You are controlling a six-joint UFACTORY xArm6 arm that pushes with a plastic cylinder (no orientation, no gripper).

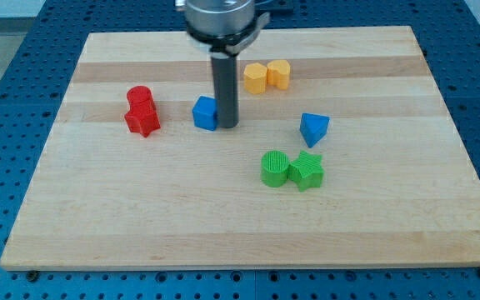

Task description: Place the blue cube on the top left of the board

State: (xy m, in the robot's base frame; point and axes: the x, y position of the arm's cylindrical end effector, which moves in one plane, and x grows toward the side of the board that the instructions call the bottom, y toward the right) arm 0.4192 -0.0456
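the end effector here is just a straight dark rod with nothing to open or close, and it has hold of nothing; my tip point(227, 126) sits on the wooden board point(390, 233), touching or just beside the right face of the blue cube point(204, 113). the rod stands upright, hanging from a grey round mount at the view's top.

the blue cube lies a little left of the board's middle, in the upper half, well apart from the top left corner. to its left, near it, a red cylinder point(139, 97) and a red star-shaped block point(142, 120) sit touching, the cylinder toward the view's top. toward the top, right of the rod, two yellow blocks point(266, 76) stand side by side, touching. a blue triangular block point(313, 128) lies on the right of centre. below it a green cylinder point(274, 167) and a green star-shaped block point(307, 171) touch each other. the board rests on a blue perforated bench point(15, 100).
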